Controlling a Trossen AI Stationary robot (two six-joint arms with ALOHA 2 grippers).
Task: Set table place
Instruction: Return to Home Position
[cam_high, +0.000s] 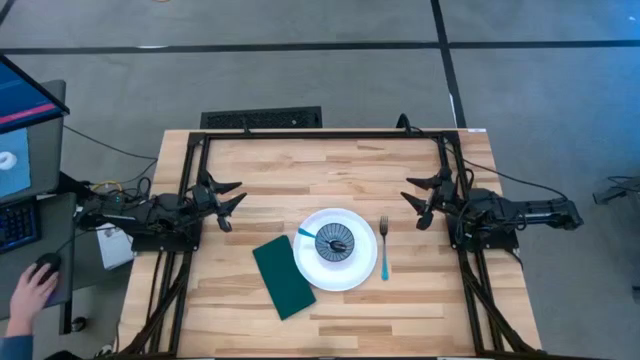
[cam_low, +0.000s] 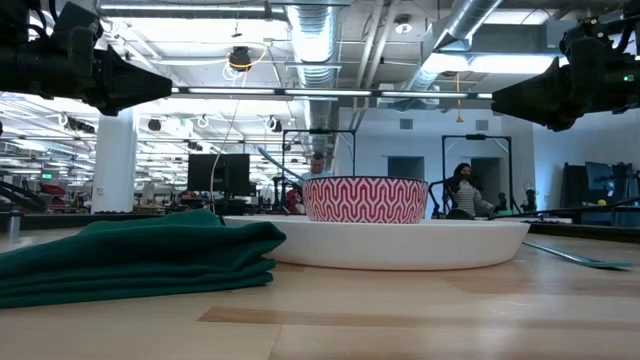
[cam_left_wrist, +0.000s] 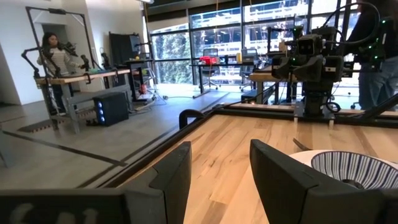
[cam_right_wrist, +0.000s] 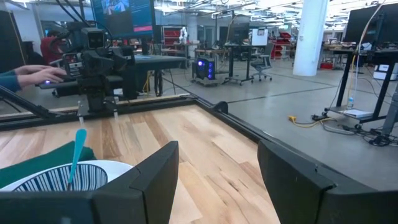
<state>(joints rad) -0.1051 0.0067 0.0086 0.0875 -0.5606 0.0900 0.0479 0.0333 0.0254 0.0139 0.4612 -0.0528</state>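
Note:
A large white plate (cam_high: 338, 272) lies on the wooden tabletop (cam_high: 330, 165) near its front middle. A small patterned bowl (cam_high: 335, 241) stands on the plate, with a blue-handled spoon (cam_high: 306, 233) resting in it, handle over the rim. A blue-handled fork (cam_high: 384, 250) lies flat just right of the plate. A dark green napkin (cam_high: 282, 277) lies folded left of the plate. My left gripper (cam_high: 232, 203) is open and empty at the table's left side. My right gripper (cam_high: 416, 196) is open and empty at the right side. Both hover above the table.
The black metal frame (cam_high: 320, 135) runs along the table's far edge and down both sides. A person's hand rests on a mouse (cam_high: 38, 285) at a desk left of the table. Bare wood lies between the grippers and behind the plate.

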